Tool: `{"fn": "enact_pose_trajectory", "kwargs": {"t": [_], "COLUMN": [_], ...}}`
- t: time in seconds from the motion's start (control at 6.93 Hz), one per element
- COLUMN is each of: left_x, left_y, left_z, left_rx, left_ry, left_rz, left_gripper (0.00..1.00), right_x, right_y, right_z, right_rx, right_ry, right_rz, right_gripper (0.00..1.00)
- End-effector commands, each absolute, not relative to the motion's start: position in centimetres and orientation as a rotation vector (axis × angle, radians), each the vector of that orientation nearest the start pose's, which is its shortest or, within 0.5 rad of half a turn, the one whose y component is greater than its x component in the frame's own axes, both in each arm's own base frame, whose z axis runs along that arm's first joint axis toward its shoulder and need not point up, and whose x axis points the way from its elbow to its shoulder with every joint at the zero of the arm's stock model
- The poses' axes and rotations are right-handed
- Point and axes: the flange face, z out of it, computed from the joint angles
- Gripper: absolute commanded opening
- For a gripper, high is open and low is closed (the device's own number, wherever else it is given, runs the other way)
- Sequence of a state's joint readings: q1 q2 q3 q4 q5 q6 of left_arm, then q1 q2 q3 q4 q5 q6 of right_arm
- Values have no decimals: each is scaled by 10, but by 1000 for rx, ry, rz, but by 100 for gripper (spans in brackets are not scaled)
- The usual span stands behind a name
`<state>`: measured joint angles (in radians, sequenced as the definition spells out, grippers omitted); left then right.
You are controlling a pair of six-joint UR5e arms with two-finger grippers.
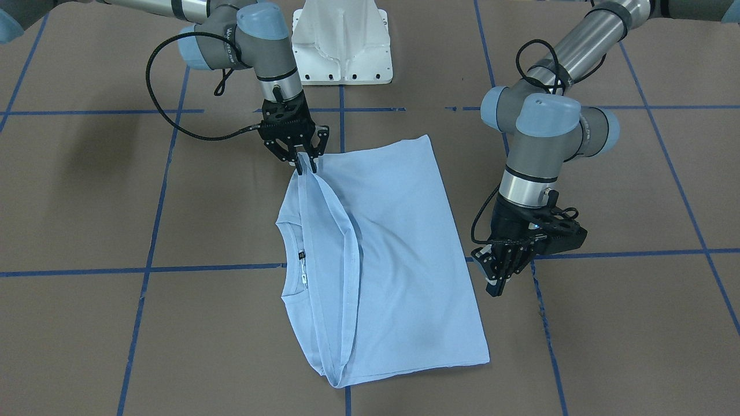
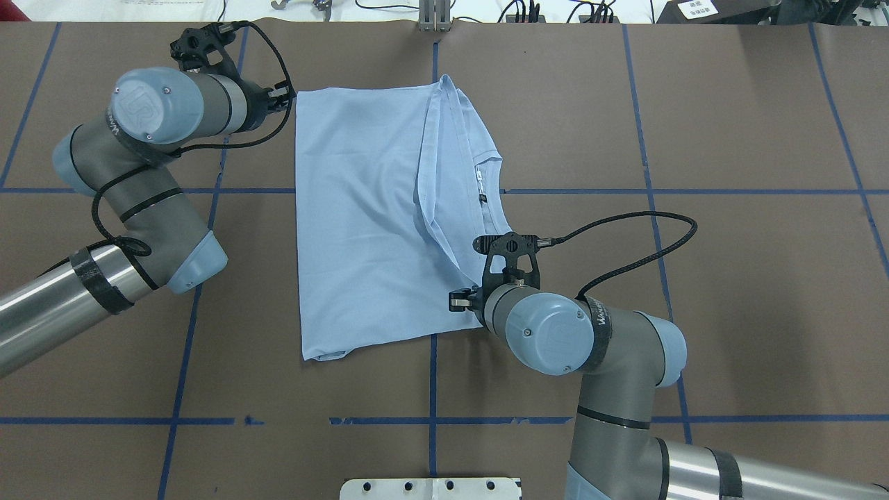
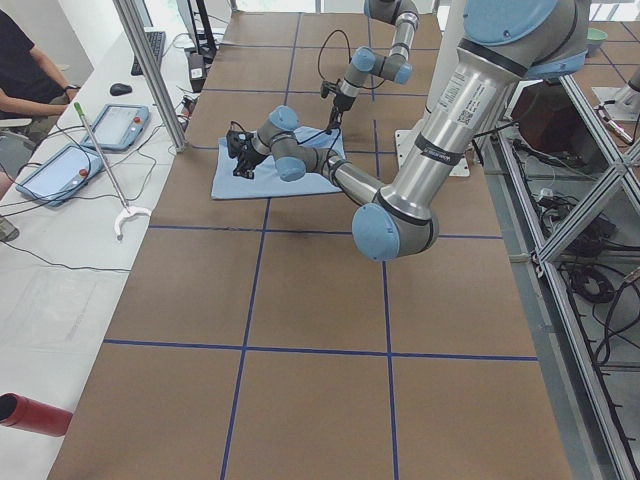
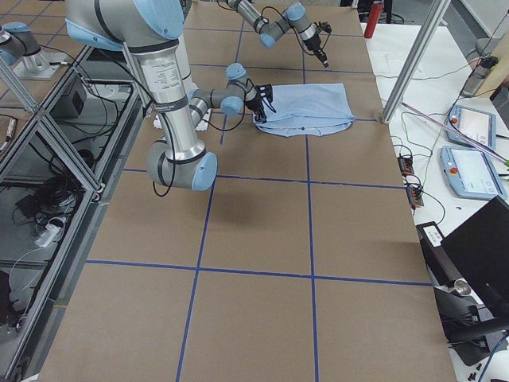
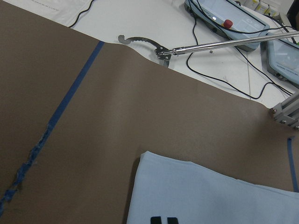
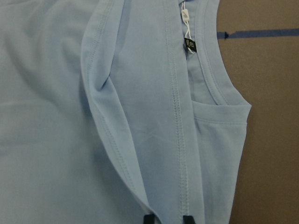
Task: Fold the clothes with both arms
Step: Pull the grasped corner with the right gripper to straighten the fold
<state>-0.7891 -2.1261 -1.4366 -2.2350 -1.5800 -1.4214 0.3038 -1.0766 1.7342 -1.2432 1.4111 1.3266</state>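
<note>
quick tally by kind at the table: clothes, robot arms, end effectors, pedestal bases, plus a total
T-shirt: 1
robot arms: 2, left arm and right arm
end effectors: 2, left end effector and right end effector
white pedestal base: 1
total: 6

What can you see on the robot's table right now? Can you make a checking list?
Surface: brown table cover with blue tape lines, flat.
Job's things: light blue short-sleeved T-shirt, partly folded, neck label showing.
Clutter: nothing seen.
Grippers: right gripper, fingers closing on the shirt's folded edge; left gripper shut, empty, beside the shirt.
Cables: black cable loops off the right arm, not on the cloth.
Surroundings: white pedestal base; side bench with two grey control tablets, a metal grabber stick and a seated person.
</note>
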Motion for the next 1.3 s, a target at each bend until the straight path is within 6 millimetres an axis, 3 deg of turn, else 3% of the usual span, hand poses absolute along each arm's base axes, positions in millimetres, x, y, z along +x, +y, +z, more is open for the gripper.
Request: {"fn": "enact_pose_trajectory", "kwargs": {"t": [0.0,0.14,0.29,0.43,0.72,0.87,1.15], "left_x": [412,412,412,412,412,412,412], "left_y": [-601,-598,-598,-598,-598,-598,-598], "left_z": [322,330,330,330,331,332,332], "left_rx": [488,482,482,483,484,483,483], "left_ry": [988,980,980,979,977,976,976], "left_rz": [-571,-570,-570,-571,-572,-572,-572], "left_gripper": [17,17,17,17,17,17,17], "right_x": [-576,-564,-540,-526,-552,-553,-551], "right_y": [-339,-341,-337,-328,-285,-282,-286], "right_z": [262,252,254,284,294,288,287], "right_rx": [411,416,421,410,407,400,403], "right_ry": [-918,-941,-959,-923,-912,-927,-928], "right_rz": [131,137,143,153,156,176,182], "right_gripper": [0,0,0,0,0,0,46]}}
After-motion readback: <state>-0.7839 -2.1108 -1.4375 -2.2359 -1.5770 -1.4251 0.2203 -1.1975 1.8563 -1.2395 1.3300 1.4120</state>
